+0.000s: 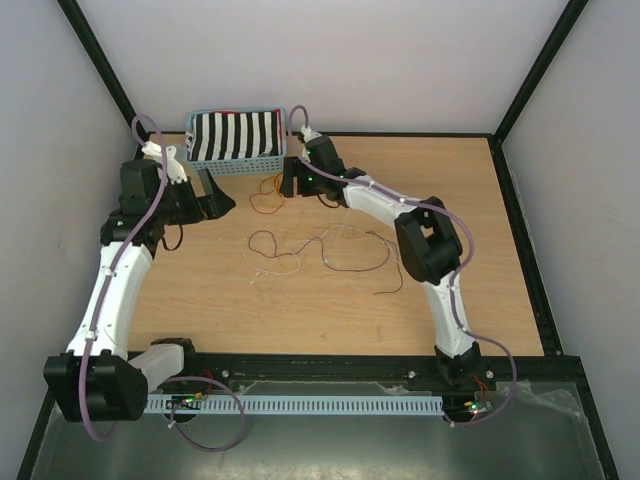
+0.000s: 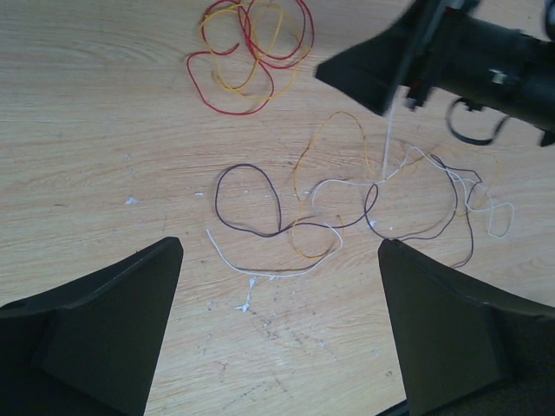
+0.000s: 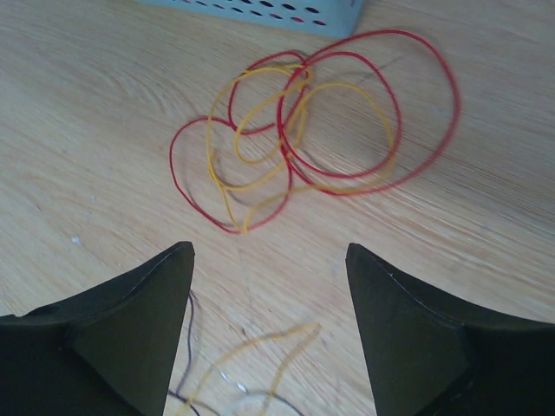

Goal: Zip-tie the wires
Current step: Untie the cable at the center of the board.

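Observation:
The wires lie loose on the wooden table. A red and yellow bunch of loops [image 3: 303, 130] lies just in front of my right gripper [image 3: 269, 251], which is open and empty above the table. The bunch also shows in the left wrist view [image 2: 251, 52] and the top view [image 1: 268, 195]. Dark brown, orange and thin white strands [image 2: 286, 225] curl mid-table [image 1: 320, 250], beyond my left gripper [image 2: 279, 244], which is open and empty. In the top view the left gripper [image 1: 215, 195] is left of the wires and the right gripper [image 1: 290, 180] hovers by the red and yellow bunch.
A light blue perforated basket [image 1: 240, 165] holding a black-and-white striped cloth stands at the back, just behind the red and yellow loops [image 3: 286, 13]. The right gripper's black body [image 2: 451, 52] fills the left wrist view's upper right. White walls and a black frame bound the table.

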Motion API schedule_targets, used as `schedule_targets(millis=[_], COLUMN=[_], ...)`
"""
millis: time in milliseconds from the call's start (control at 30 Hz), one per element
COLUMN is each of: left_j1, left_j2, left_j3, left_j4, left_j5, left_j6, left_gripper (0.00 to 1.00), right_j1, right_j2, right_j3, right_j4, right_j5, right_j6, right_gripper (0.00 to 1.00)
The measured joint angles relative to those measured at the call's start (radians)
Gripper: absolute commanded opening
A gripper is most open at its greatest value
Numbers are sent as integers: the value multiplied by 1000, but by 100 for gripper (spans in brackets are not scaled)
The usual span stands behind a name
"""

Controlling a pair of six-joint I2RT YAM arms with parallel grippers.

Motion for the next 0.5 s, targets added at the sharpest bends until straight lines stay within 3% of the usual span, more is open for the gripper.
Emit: schedule_targets(millis=[167, 267, 400, 500], left_j1=[10, 11, 16, 17], left_j2=[-8, -8, -8, -8], left_j3=[0, 0, 4, 13], left_j4=[-5, -8, -14, -14], left_j5=[31, 44, 55, 61], left_j6=[-2, -3, -2, -2], left_gripper=[97, 97, 97, 97], right_j1=[29, 39, 48, 48], right_j2=[115, 152, 203, 235], right_j3=[104, 131, 176, 212], right_j4=[-9, -14, -16, -20], right_j5=[-4, -7, -9, -9], right_j6=[62, 85, 103, 106], right_gripper=[77, 68, 47, 23])
